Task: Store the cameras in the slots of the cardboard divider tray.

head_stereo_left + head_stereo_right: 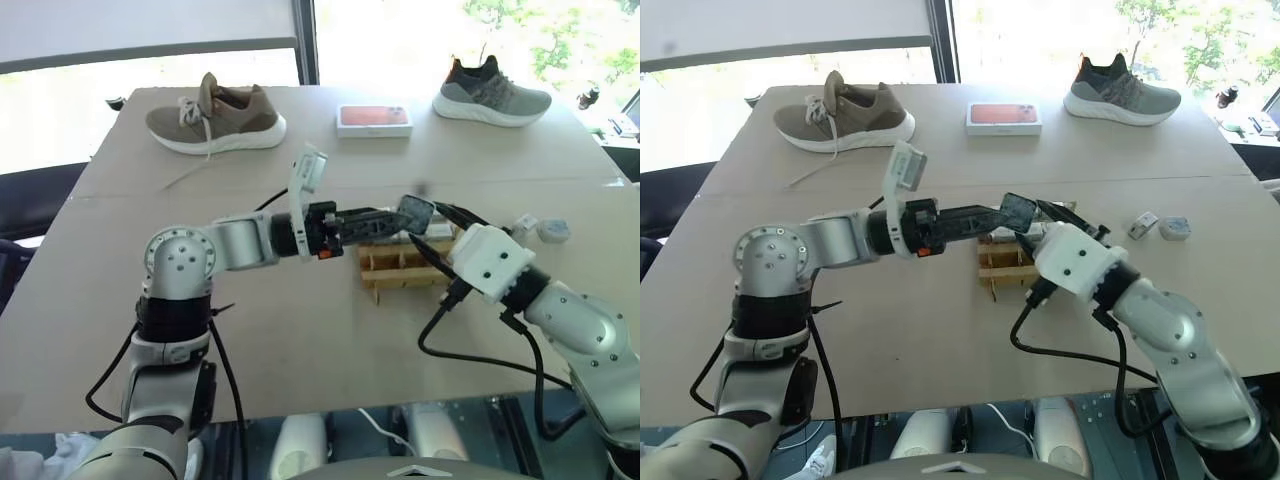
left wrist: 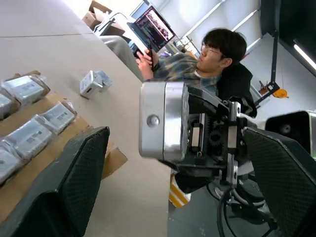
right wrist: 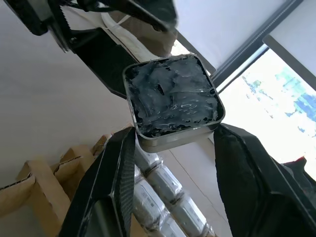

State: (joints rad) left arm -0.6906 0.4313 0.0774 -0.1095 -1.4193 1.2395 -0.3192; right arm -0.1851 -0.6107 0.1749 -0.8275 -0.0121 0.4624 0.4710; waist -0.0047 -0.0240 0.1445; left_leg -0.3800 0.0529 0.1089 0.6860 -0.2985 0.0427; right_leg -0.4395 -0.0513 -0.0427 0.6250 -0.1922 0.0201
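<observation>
The camera [image 3: 173, 101] sits clamped between our right gripper [image 1: 425, 225]'s fingers, raised just above the cardboard divider tray [image 1: 400, 268] for slotting. Our left gripper [image 1: 385, 222] reaches in beside it, fingers spread wide, likely readying a handover.

- Worktop [image 1: 300, 330]: matt, smooth, pale tan board.
- Cardboard divider tray [image 1: 392, 268], centre of frame: rough brown cardboard.
- Camera [image 3: 173, 101] in the right hand [image 3: 170, 163]: brushed metal rim, wrinkled glossy film over its dark face.
- Two shoes [image 1: 215, 118] [image 1: 492, 95], top of frame: knitted cloth with white rubbery soles.
</observation>
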